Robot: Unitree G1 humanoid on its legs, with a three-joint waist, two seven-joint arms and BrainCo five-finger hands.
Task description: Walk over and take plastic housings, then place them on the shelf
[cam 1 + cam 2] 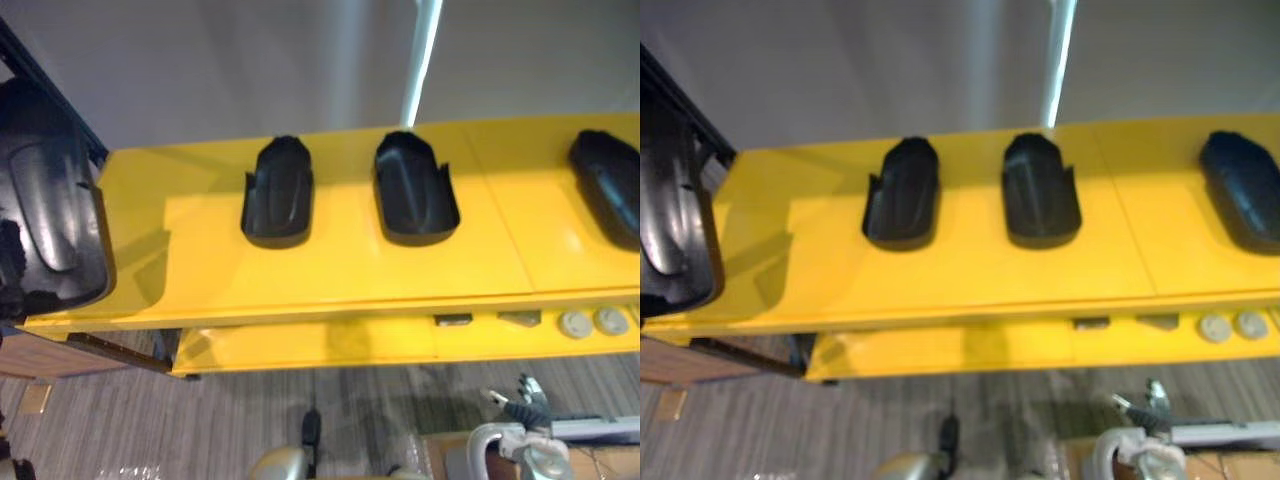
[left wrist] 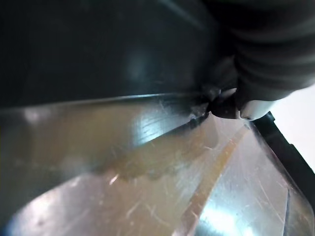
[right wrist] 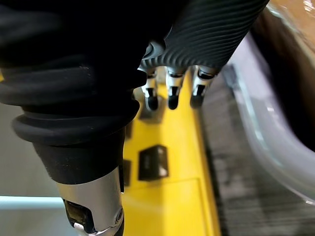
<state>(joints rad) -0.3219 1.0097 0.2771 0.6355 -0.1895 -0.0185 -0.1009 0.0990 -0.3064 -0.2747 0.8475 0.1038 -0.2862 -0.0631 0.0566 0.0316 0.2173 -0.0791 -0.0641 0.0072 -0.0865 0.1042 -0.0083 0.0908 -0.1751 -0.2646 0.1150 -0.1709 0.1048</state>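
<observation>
Readable text, labels, brands, numbers, signs: none.
Black plastic housings (image 1: 277,190): no marking that can be read.
Yellow shelf (image 1: 330,280): no print or sign that can be read.
Small dark blocks (image 1: 453,320) on the lower level: too small to tell any lettering.

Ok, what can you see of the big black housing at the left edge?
The large glossy black plastic housing is a curved shell with a raised elongated ridge and bright reflections, lightly scuffed up close. It overlaps the left end of the yellow shelf; whether it rests there is unclear. The left hand lies against it, its hold hidden.
</observation>
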